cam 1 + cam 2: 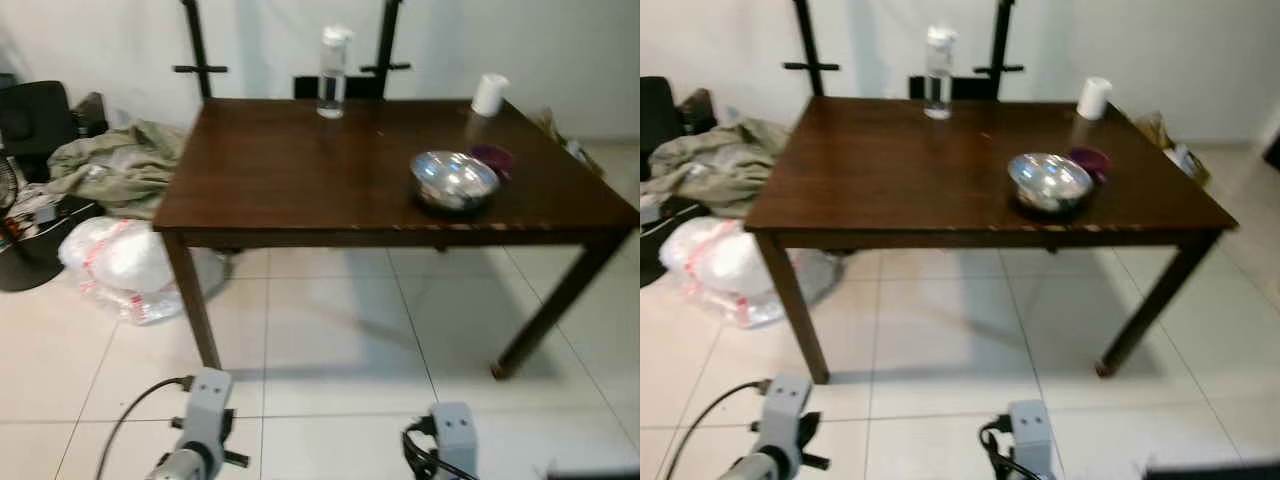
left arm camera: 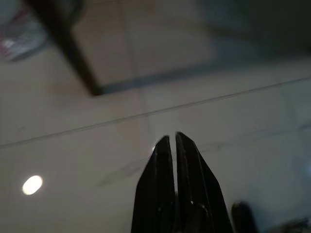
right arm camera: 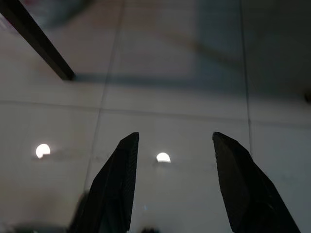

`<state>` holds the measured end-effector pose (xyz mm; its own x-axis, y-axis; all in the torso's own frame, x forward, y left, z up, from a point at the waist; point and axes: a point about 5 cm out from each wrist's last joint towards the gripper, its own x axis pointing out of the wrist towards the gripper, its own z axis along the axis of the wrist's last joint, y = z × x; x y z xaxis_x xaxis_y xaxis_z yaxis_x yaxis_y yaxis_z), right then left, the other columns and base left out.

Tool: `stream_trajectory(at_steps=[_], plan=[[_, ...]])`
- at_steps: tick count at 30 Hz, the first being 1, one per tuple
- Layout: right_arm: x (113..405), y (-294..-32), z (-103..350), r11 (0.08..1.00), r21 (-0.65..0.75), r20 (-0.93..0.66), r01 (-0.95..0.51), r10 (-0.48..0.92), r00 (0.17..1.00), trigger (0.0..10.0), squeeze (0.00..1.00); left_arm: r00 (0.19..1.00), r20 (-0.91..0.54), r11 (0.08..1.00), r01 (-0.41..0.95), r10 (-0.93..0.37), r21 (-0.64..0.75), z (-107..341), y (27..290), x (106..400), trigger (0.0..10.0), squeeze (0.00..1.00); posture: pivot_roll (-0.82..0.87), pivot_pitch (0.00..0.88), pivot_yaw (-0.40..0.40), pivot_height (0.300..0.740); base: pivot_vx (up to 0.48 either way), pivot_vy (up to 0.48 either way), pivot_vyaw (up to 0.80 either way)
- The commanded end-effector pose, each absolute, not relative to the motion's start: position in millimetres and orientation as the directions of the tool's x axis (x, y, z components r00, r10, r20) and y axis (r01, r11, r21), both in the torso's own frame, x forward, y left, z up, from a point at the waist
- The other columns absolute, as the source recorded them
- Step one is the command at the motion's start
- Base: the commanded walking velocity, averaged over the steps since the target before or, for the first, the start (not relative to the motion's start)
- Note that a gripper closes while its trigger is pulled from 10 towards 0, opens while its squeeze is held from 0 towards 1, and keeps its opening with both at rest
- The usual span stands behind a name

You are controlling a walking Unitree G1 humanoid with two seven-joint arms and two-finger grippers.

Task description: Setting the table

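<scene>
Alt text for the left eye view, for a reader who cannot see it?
A dark wooden table on pale tiles holds a metal bowl near its front right edge, a purple dish just behind it, a clear bottle and a white roll at the back.

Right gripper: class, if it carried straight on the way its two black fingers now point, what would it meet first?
Most likely the pale tiled floor. The right gripper hangs open, pointing down at bare tiles, with nothing between its fingers. The dark wooden table leg stands off to one side of that line, though depth is hard to judge.
</scene>
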<state>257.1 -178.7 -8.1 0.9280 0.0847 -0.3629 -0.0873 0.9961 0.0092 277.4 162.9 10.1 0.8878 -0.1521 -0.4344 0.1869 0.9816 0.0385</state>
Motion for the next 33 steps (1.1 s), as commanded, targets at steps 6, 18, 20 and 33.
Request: stream_trajectory(at_steps=[6,18,20,33], plan=[[246.1,-176.9,-18.9,0.996,0.023,-0.408,-0.085,0.087,0.909,10.0,0.0,0.87,-0.473,0.984,0.173,-0.139,0.029,0.9,165.2,269.5,10.0,0.0,0.01,0.113,0.034,0.74,0.0,0.0,0.8],[246.5,-176.2,-18.6,0.996,0.025,-0.406,-0.084,0.087,0.91,10.0,0.0,0.87,-0.473,0.984,0.174,-0.138,0.031,1.5,166.0,270.0,10.0,0.0,0.01,0.117,0.036,0.74,0.0,0.0,0.8],[246.5,-176.2,-18.6,0.996,0.025,-0.406,-0.084,0.087,0.91,10.0,0.0,0.87,-0.473,0.984,0.173,-0.138,0.032,1.5,166.1,270.0,10.0,0.0,0.01,0.117,0.036,0.74,0.0,0.0,0.8],[247.5,-175.9,-18.1,0.996,0.024,-0.404,-0.084,0.087,0.911,10.0,0.0,0.882,-0.456,0.989,0.143,-0.114,0.029,3.6,168.8,271.4,10.0,0.0,0.01,0.115,0.037,0.74,0.0,0.0,0.8]])
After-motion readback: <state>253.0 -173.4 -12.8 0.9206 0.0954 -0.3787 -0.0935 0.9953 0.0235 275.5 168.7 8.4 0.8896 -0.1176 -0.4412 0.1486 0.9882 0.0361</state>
